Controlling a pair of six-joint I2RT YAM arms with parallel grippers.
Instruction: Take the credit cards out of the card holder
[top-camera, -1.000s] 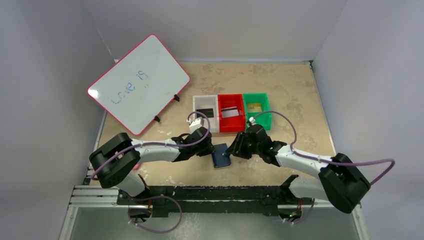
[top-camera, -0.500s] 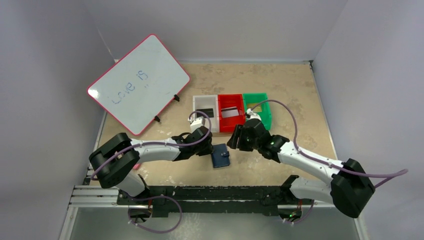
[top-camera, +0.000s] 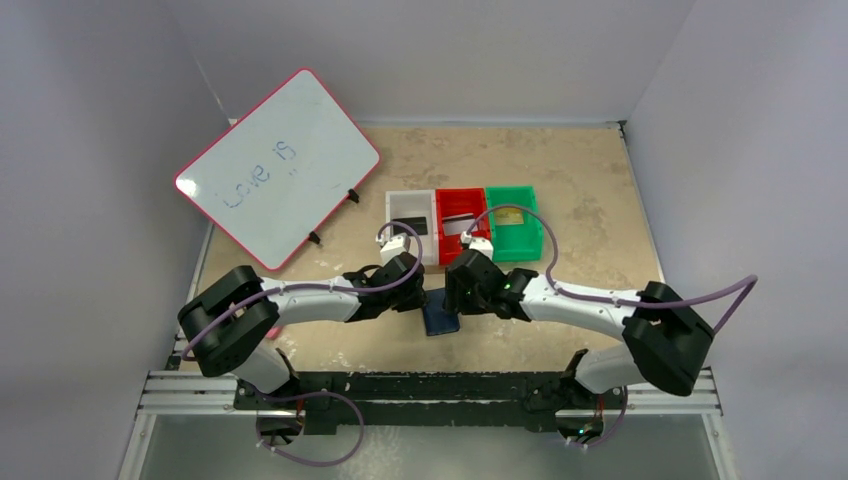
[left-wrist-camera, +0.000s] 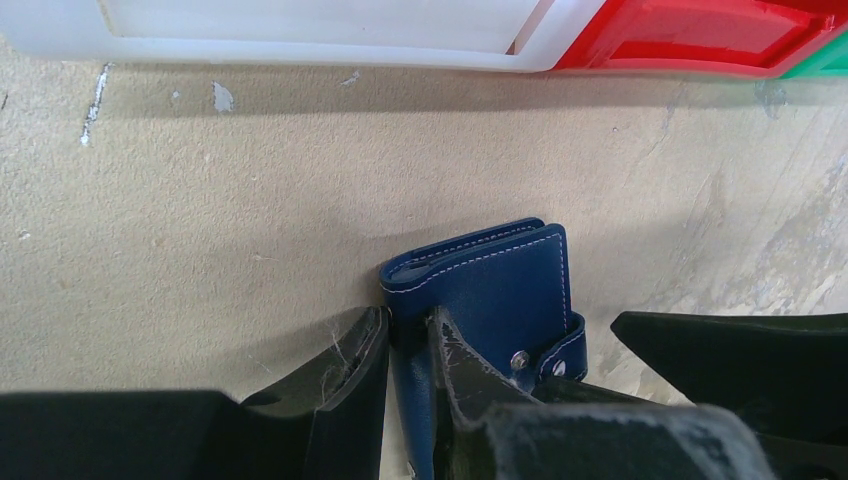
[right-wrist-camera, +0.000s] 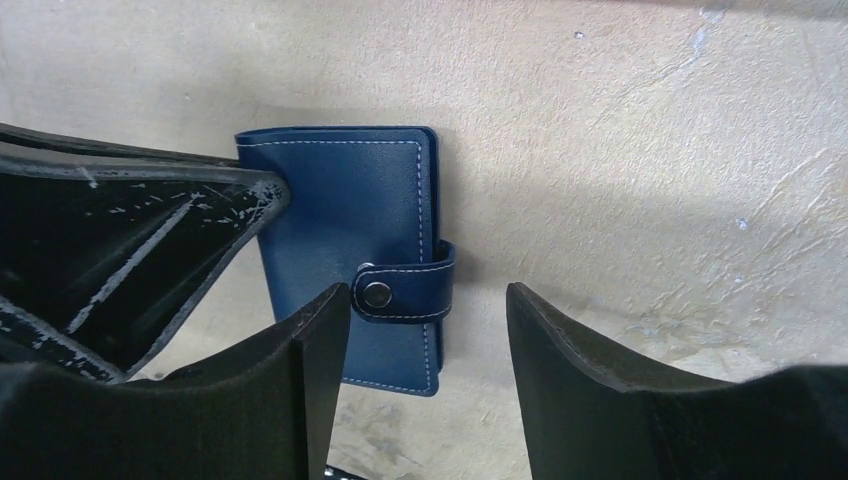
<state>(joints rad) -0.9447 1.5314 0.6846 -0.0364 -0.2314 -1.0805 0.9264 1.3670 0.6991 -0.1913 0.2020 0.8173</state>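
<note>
The card holder (top-camera: 438, 318) (left-wrist-camera: 490, 290) (right-wrist-camera: 350, 210) is a navy bifold lying folded on the table, its snap tab (right-wrist-camera: 405, 293) unfastened. My left gripper (top-camera: 418, 300) (left-wrist-camera: 408, 320) is shut on the holder's spine edge, one finger on each side. My right gripper (top-camera: 462, 295) (right-wrist-camera: 428, 300) hovers open over the tab side; its fingers straddle the tab without touching it. The credit cards lie in the bins: a black one (top-camera: 410, 225) in the white bin, a gold one (top-camera: 508, 215) in the green bin, and a silver-grey one (top-camera: 456, 224) in the red bin.
White bin (top-camera: 390, 215) (left-wrist-camera: 300, 30), red bin (top-camera: 460, 193) (left-wrist-camera: 700, 40) and green bin (top-camera: 537, 225) stand in a row just behind the holder. A pink-framed whiteboard (top-camera: 275, 165) leans at the back left. Walls close in the table on three sides.
The right arm has swung left and down, bringing its gripper over the holder's tab side, and its jaws have spread wider. The left gripper has kept its grip on the holder.
</note>
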